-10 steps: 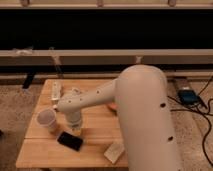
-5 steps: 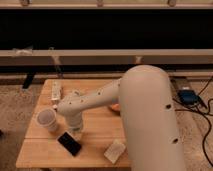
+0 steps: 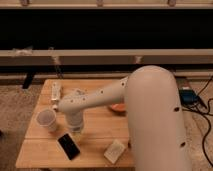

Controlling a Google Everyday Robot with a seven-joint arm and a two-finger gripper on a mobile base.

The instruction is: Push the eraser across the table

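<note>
The eraser [image 3: 68,146] is a small flat black block lying at an angle on the light wooden table [image 3: 95,125], near its front left. My gripper [image 3: 75,127] points down at the table just behind the eraser, at the end of the white arm [image 3: 95,99] that reaches left from the large white body. The gripper's tip is close to the eraser's far end; I cannot tell whether they touch.
A white cup [image 3: 46,120] stands left of the gripper. A pale beige block [image 3: 115,151] lies at the front edge, right of the eraser. A white elongated object [image 3: 55,91] lies at the back left. An orange thing [image 3: 119,107] shows behind the arm.
The eraser has turned from lying nearly sideways to a steeper angle and slid a little toward the table's front edge. The gripper has come forward behind it.
</note>
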